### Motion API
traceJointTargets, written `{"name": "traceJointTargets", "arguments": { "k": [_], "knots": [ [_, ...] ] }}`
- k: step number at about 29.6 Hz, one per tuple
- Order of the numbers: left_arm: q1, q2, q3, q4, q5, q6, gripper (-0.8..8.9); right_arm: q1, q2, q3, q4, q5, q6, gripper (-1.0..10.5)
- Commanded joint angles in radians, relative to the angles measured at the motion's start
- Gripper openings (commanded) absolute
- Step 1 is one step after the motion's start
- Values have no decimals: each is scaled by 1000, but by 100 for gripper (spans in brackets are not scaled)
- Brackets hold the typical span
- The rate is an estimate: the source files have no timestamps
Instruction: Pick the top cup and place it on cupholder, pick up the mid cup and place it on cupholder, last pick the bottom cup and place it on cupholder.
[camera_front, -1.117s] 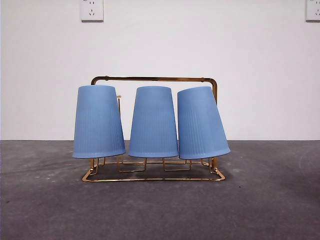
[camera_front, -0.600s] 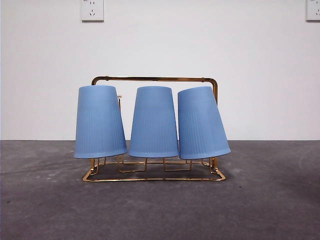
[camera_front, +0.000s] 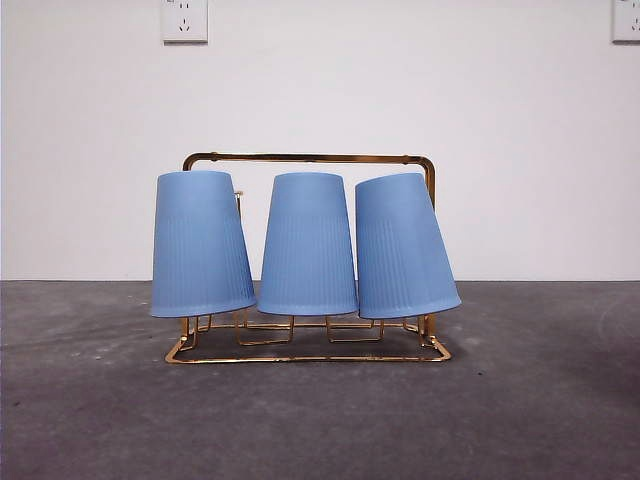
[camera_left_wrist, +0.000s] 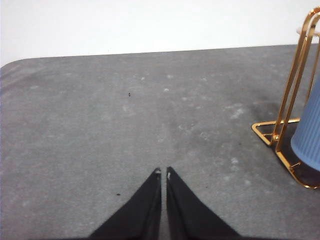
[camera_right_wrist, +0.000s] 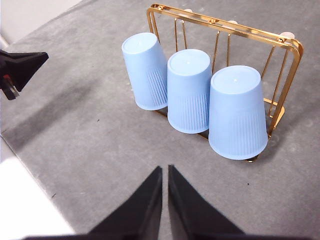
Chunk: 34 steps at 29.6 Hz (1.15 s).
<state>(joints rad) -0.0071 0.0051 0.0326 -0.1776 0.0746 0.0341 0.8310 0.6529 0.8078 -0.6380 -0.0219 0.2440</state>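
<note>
Three blue cups are sitting upside down on the cupholder (camera_front: 308, 158), so by my reading every placement the task asks for is already done and nothing is waiting to be picked. In the front view the left cup (camera_front: 201, 243) is leaning slightly, its rim sitting a touch to the right, the middle cup (camera_front: 308, 243) is standing nearly straight, and the right cup (camera_front: 402, 245) is tilting with its rim swinging toward 4 o'clock, close against the handle's upright. The middle and right cups are looking as if they touch near their rims; the left one is just beside the middle cup, and I cannot tell whether they meet.

The rack's gold base is resting flat on the grey table (camera_front: 520, 400), with the arched bar showing above the cup bottoms at 12 o'clock.

Both arms are hanging clear of the rack. The right gripper (camera_right_wrist: 165, 170) is hovering above the table with the three cups ahead of it at 12 to 1 o'clock, its jaws pressed together and carrying nothing. The left gripper (camera_left_wrist: 163, 173) is likewise pinched closed and empty, with one end of the cupholder off at 3 o'clock.

What seems left is only for the arms to be pulling back; the two leaning cups are looking settled but could be nudged by a careless retreat.
</note>
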Motion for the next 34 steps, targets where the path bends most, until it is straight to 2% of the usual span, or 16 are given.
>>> {"name": "traceJointTargets", "arguments": {
  "k": [1, 23, 28, 31, 34],
  "knots": [
    [2, -2, -20, -6, 2, -28, 9, 11, 3, 9, 14, 4, 10, 14],
    [2, -2, -19, -8, 1, -27, 9, 11, 3, 9, 14, 4, 10, 14],
    [2, -2, -19, -8, 1, -27, 9, 8, -5, 9, 33, 26, 6, 14],
    [2, -2, -19, -9, 1, -27, 9, -45, -53, 9, 32, 49, -90, 14],
    [2, -2, -19, -9, 1, -27, 9, -153, -109, 5, 41, 49, -118, 14]
  ]
}}
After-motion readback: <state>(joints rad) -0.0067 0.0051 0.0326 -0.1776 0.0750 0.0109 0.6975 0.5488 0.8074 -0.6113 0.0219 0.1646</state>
